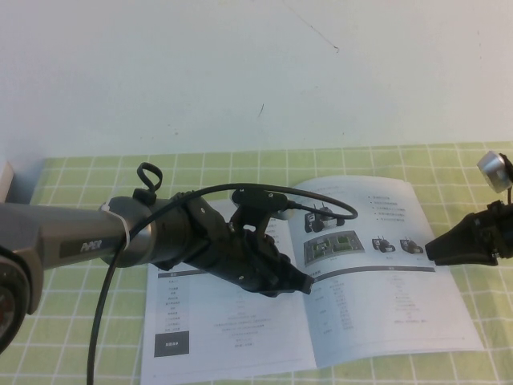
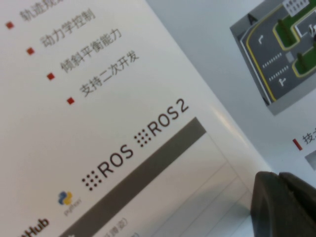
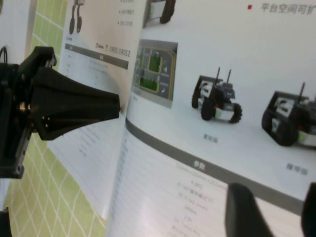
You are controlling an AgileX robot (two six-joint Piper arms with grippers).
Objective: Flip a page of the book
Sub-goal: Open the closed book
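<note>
**Left gripper at the book's centre fold; right gripper off the page's outer edge**

The book (image 1: pixel 321 305) lies open on a green checked cloth (image 1: pixel 72 321), toward 5 o'clock of the table's middle in the high view. The right-hand page (image 1: pixel 377 281) carries wheeled-robot photos (image 3: pixel 217 101), a green board picture (image 3: pixel 154 69) and text tables under a dark bar.

Left gripper (image 1: pixel 303 282): tip low over the centre fold, at roughly 9 o'clock of the page. Fingers pressed together to a point in the right wrist view; nothing visibly pinched. Cannot tell whether the tip touches paper.

Right gripper (image 1: pixel 429 250): at 3 o'clock of the page, at its outer edge. In its wrist view the fingertips (image 3: pixel 244 210) stand spread, page showing between them, holding nothing.
</note>
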